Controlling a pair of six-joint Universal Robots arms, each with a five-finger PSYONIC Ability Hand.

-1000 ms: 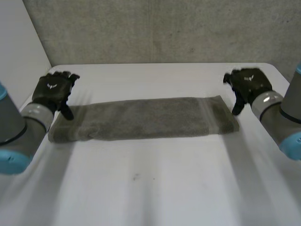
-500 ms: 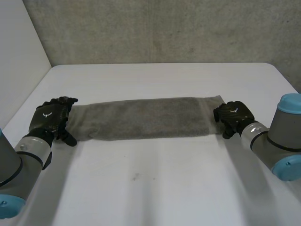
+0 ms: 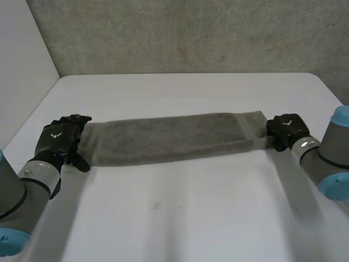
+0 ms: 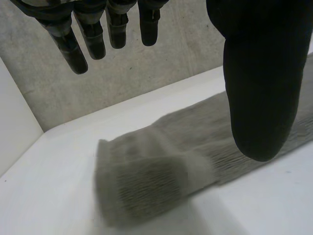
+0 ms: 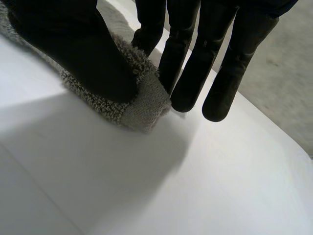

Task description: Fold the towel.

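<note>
A grey towel (image 3: 169, 139), folded into a long narrow strip, lies across the white table (image 3: 180, 218). My left hand (image 3: 57, 136) is at the strip's left end, open. In the left wrist view its fingers (image 4: 88, 39) are straight and spread from the thumb, and the towel's end (image 4: 146, 181) lies below them, apart from the hand. My right hand (image 3: 286, 129) is at the strip's right end, shut on it. In the right wrist view its thumb (image 5: 73, 44) presses the towel's corner (image 5: 142, 105) against the fingers.
A concrete wall (image 3: 185, 33) rises behind the table's far edge, and a white panel (image 3: 22, 71) stands at the left. Bare tabletop stretches in front of the towel, towards me.
Both hands have come down from the far side to the towel's ends. My right hand has closed on the right end and drawn it to the right, stretching the strip.
</note>
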